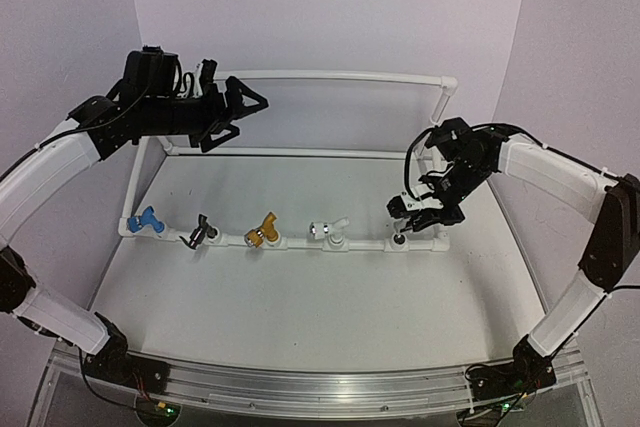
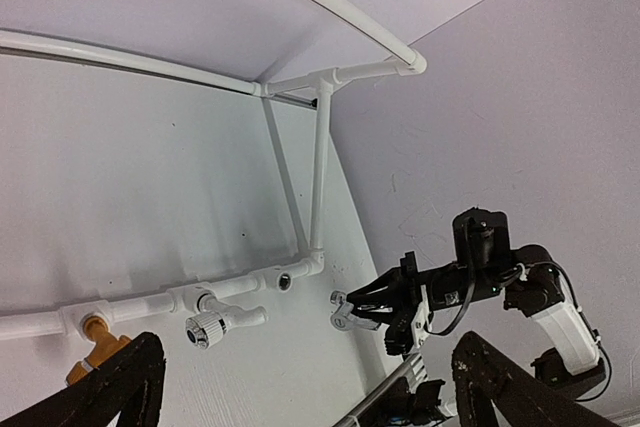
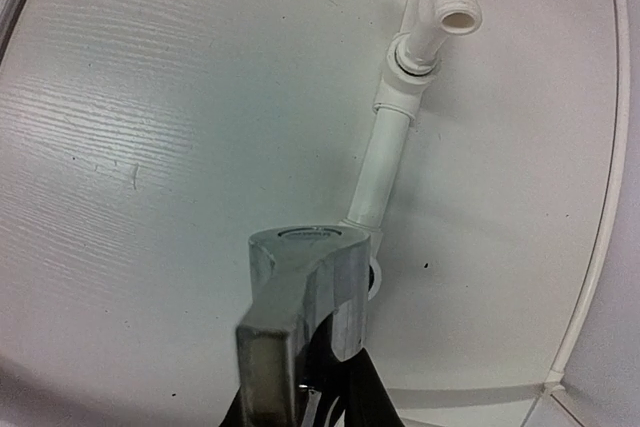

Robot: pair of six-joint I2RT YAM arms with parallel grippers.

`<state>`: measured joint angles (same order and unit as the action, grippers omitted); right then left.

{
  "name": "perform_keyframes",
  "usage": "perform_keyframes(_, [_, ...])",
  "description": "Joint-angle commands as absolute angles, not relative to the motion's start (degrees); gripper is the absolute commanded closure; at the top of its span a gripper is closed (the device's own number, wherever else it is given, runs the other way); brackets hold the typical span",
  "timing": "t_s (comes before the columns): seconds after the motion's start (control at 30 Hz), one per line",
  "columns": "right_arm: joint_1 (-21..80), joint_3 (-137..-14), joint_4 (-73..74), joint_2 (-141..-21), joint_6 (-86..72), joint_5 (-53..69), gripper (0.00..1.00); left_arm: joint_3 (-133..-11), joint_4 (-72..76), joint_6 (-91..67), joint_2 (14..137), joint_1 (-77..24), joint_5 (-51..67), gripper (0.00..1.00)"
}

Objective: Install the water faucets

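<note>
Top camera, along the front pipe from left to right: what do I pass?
From the left: blue faucet → black faucet → gold faucet → white faucet → right gripper, its jaws shut on the silver faucet.

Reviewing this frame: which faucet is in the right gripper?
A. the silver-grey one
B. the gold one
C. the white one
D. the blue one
A: the right gripper is closed on the silver-grey faucet near the open end socket, while the blue faucet, black faucet, gold faucet and white faucet sit on the front pipe.
</note>
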<state>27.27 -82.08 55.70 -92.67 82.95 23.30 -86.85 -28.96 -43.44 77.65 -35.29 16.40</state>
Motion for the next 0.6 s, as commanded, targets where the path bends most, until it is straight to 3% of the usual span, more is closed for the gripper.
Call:
perform_keyframes(0.0, [29.01,-82.38,52.66,-94.3,88.1,20.64,1.0,-87.2,-28.3,-42.28,77.06,-35.25,15.75,0.0])
perform_keyframes(0.57, [32.75,-83.68,46.73,-103.68,87.36,10.8,1.0,-90.97,-31.85,-42.16,78.01,-35.24,15.96,0.0])
